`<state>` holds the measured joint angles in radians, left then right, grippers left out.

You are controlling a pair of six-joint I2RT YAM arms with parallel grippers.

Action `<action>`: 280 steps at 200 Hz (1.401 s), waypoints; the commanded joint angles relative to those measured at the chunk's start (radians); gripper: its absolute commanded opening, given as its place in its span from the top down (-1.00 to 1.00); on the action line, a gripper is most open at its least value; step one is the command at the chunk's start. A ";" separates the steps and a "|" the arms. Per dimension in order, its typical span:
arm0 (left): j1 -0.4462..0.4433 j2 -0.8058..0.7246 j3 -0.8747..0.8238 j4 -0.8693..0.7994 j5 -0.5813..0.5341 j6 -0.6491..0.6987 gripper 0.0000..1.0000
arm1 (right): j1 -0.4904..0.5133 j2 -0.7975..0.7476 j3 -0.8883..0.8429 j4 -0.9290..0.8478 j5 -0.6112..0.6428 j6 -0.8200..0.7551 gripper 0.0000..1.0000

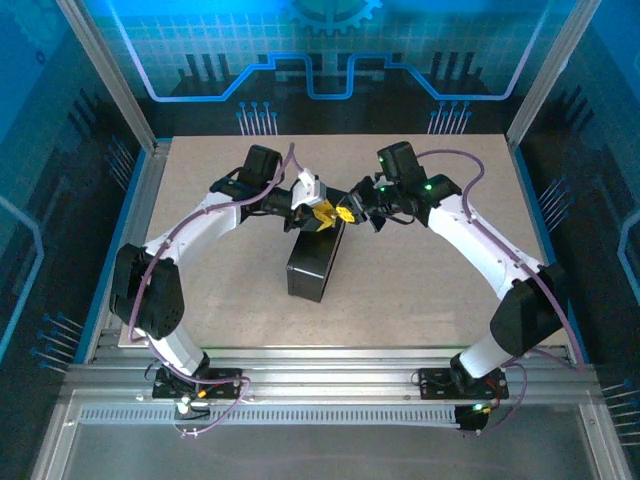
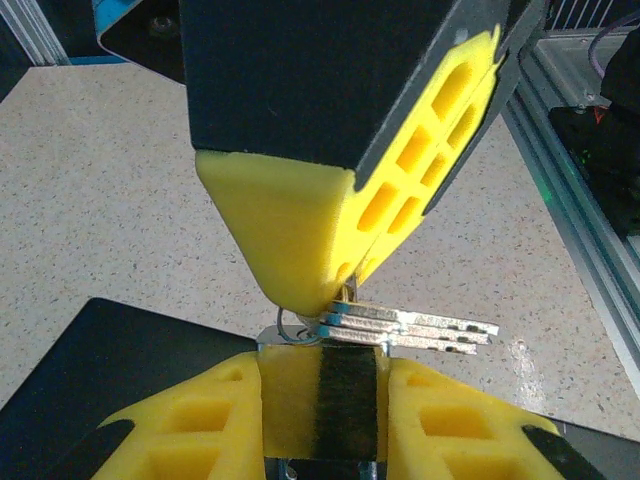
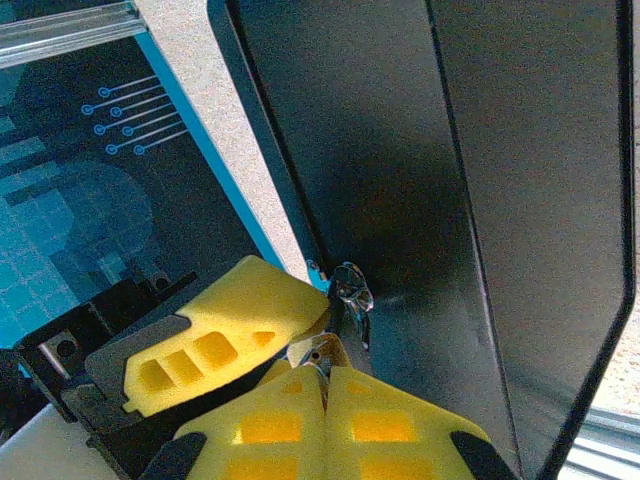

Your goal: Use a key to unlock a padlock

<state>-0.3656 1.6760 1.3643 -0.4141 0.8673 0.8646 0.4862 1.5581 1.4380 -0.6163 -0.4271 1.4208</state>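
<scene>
Both grippers meet above the black box (image 1: 312, 265). My left gripper (image 2: 320, 400) is shut on the padlock (image 2: 288, 392), a small yellow-brass body with a dark band; its shackle is hidden. My right gripper (image 2: 312, 296) comes down onto the padlock's top and is shut on the key (image 2: 349, 296), of which only a sliver shows between the pads. Spare silver keys (image 2: 430, 326) on a thin ring jut out sideways at the joint. In the right wrist view the brass-coloured padlock is at my right gripper's tips, with the left gripper's finger (image 3: 220, 330) alongside. From above, the left gripper (image 1: 318, 213) and right gripper (image 1: 350, 212) nearly touch.
The black box (image 3: 450, 200) stands just under and in front of both grippers. The speckled tabletop (image 1: 430, 270) lies open around it. Aluminium rails (image 2: 570, 210) and blue walls bound the table.
</scene>
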 commanded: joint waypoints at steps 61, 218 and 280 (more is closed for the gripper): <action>-0.013 0.005 0.053 -0.012 0.022 0.039 1.00 | -0.103 0.054 0.105 -0.165 -0.148 -0.484 0.24; 0.050 0.053 0.164 -0.329 0.258 0.101 1.00 | -0.003 -0.137 -0.298 0.433 -0.037 -2.221 -0.05; 0.060 0.055 0.192 -0.382 0.267 0.123 1.00 | 0.060 -0.118 -0.291 0.493 0.019 -2.346 -0.08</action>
<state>-0.3145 1.7412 1.4956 -0.7639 1.0271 0.9489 0.5102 1.4281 1.1244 -0.1665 -0.4377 -0.8268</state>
